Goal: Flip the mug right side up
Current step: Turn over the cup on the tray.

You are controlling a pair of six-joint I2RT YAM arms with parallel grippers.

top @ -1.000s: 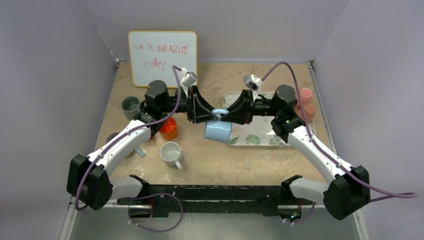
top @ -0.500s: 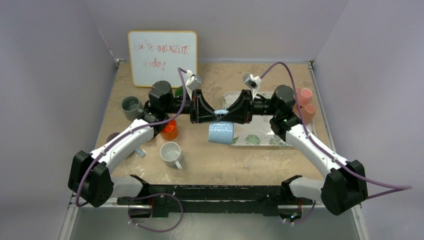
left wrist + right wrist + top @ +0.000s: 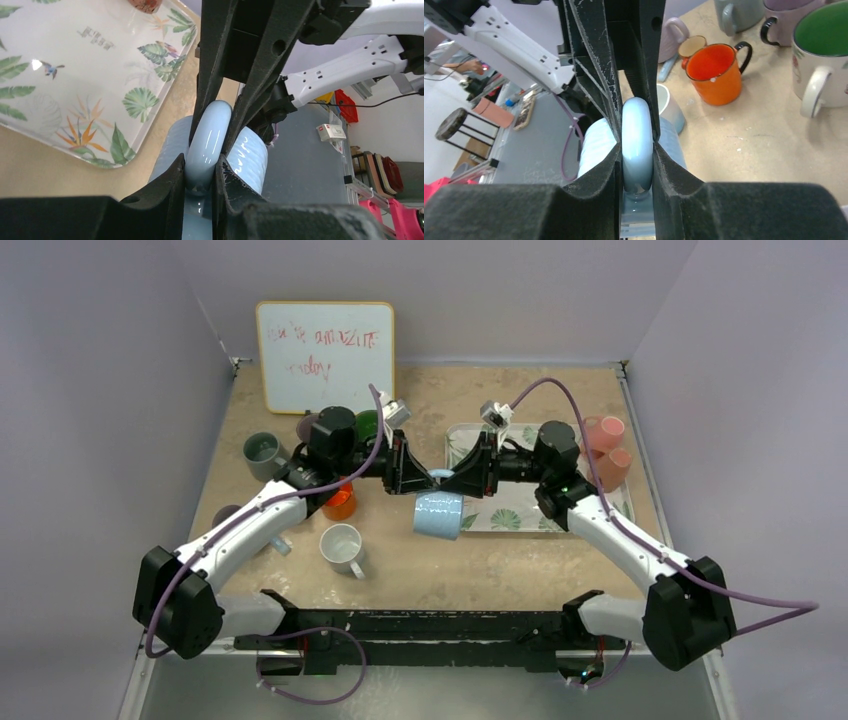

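The left gripper [image 3: 200,172] is clenched on the handle [image 3: 207,142] of the pale blue mug [image 3: 438,513], its two fingers pressed against the handle's flanks. The right gripper [image 3: 636,165] is clamped on the same handle from the opposite side, so that the loop is pinched at two places along its arc and the jaws of the two arms nearly meet. A double hold of this kind is probably meant as a handover: the handle can be passed from one arm to the other without the mug being set down, and the wrist that takes over is given fresh room to rotate.

The mug is held in the air just off the left edge of the leaf-patterned tray [image 3: 520,520], hanging below its handle with the body lying roughly sideways. Which way the mouth faces cannot be told. The turn is therefore judged as only part done.

An orange mug [image 3: 338,502] and a white mug [image 3: 342,545] are stood upright well to the left of the tray, apart from the mug being held.
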